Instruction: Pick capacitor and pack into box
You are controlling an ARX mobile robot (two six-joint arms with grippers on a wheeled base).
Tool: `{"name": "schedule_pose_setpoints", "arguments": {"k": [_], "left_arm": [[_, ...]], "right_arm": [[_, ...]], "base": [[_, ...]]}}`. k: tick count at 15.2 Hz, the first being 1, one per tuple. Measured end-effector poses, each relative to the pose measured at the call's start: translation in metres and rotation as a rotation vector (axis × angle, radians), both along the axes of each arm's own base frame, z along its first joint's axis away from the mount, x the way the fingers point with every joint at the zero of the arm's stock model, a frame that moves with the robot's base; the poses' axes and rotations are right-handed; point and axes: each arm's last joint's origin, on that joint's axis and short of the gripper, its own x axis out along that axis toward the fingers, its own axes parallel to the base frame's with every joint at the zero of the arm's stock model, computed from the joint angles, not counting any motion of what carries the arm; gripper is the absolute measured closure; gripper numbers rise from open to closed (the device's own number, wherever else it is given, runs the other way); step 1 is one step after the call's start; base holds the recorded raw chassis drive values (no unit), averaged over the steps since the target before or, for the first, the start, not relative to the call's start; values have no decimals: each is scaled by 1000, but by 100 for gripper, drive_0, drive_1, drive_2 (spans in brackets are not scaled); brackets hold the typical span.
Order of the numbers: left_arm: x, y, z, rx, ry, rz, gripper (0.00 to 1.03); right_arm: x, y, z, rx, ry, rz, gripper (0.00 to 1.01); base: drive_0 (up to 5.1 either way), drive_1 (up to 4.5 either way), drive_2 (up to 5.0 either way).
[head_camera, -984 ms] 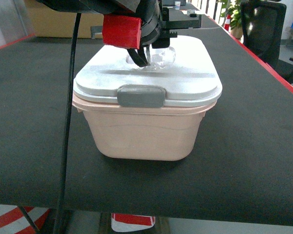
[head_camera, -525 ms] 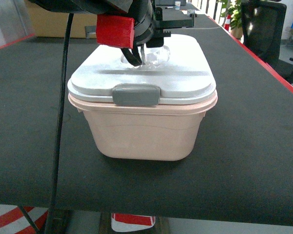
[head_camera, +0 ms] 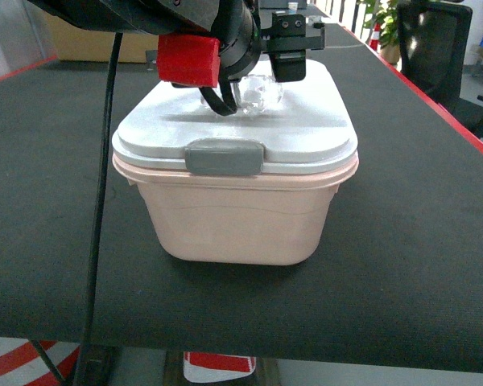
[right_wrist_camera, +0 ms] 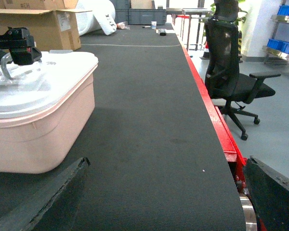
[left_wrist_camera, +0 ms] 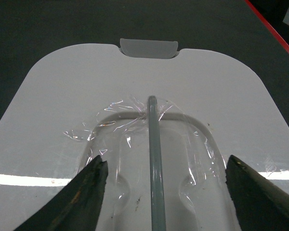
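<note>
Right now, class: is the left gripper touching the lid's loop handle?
Apart. The left wrist view shows the left gripper open, fingers either side of the loop handle with clear gaps.

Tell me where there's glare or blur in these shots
Left wrist view: a bright white glare stripe crosses the lid low in the frame, crinkled clear film around the loop handle glints, and the left gripper fingertips look soft. Head view: even light, soft shadow under the box. Right wrist view: sharp background, blurred dark fingertips.
</note>
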Motion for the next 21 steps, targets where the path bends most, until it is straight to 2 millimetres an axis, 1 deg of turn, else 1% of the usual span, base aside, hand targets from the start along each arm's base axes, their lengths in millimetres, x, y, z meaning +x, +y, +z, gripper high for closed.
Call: {"name": "schedule_pose_setpoints", "arguments": {"k": [2,3,4,5,6,8,9,10,11,12,13,14,15,16,17,18,19,20,21], "left_arm": [[0,0,0,-10,-26,-8,6],[-3,1,-2,-38,-148,-46,4],[-6,2,-1,-40,-218,-48,6],[-10,2,6,-51,-317,-51,5],[-19,7,19,-72,-404,-44,5],[-38,22,55,-120,-551,-25,5],[-50,35,73,-141,-621,-15,5],[-63,51,87,-142,-684,0,5],[-77,72,95,-131,-746,15,5],[-96,96,93,-101,-775,18,5],[-112,117,87,-69,-778,35,5],[-132,140,80,-39,-783,85,5],[-153,158,75,-6,-785,102,5],[-174,173,65,14,-756,114,5],[-192,183,46,20,-704,122,5],[-205,187,24,57,-485,119,16],[-216,190,12,70,-391,108,25],[-228,194,-1,77,-326,109,36],[-235,198,-9,79,-314,116,48]], "right_arm": [[0,0,0,0,0,0,3],[0,0,0,0,0,0,3],[0,0,0,0,0,0,3],[0,0,0,0,0,0,3],[0,0,0,0,0,0,3],[0,0,0,0,0,0,3],[0,0,0,0,0,0,3],[0,0,0,0,0,0,3],[0,0,0,0,0,0,3],[0,0,0,0,0,0,3],[0,0,0,0,0,0,3],[0,0,0,0,0,0,3],[0,0,0,0,0,0,3],[0,0,0,0,0,0,3],[0,0,0,0,0,0,3],[0,0,0,0,0,0,3],[0,0,0,0,0,0,3],[0,0,0,0,0,0,3],[0,0,0,0,-1,0,3]], "base": [[0,0,0],[0,0,0],[0,0,0],[0,0,0],[0,0,0],[0,0,0],[0,0,0],[0,0,0],[0,0,0],[0,0,0],[0,0,0],[0,0,0],[0,0,0],[0,0,0],[0,0,0],[0,0,0],[0,0,0],[0,0,0],[0,0,0]]}}
